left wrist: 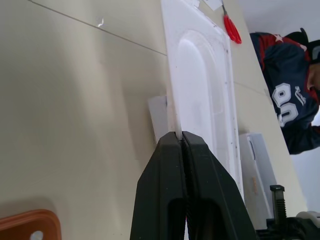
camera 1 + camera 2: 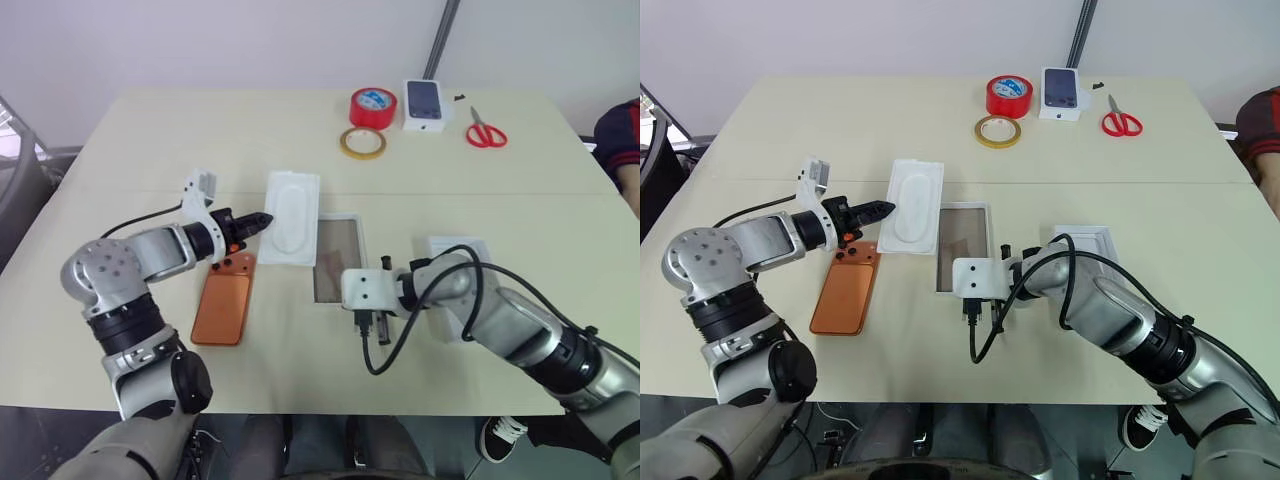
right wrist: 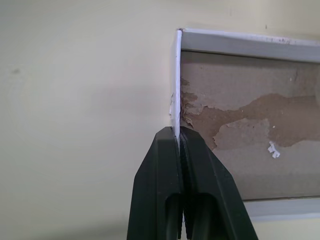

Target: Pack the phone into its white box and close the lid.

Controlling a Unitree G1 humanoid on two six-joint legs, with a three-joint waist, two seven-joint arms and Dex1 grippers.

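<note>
Items counted: one phone [image 2: 222,308] lying back-up at near left, one white box [image 2: 337,257] at centre holding nothing, its wall pinched by the right gripper [image 3: 177,134], one lid [image 2: 456,283] right; left gripper [image 1: 181,139] clamps one white insert [image 2: 290,217]

- one orange phone [image 2: 222,308] is lying on the desk [image 2: 130,150]
- one white box [image 2: 338,258] is sitting mid-desk
- one white insert [image 2: 291,217] is held up in the left gripper
- one lid [image 2: 1087,243] is resting toward the right edge
- two tape rolls, red [image 2: 372,107] and yellowish [image 2: 362,143], are sitting near the far edge
- one small phone-picture box [image 2: 426,105] is standing there
- one pair of red scissors [image 2: 485,131] is lying there
</note>
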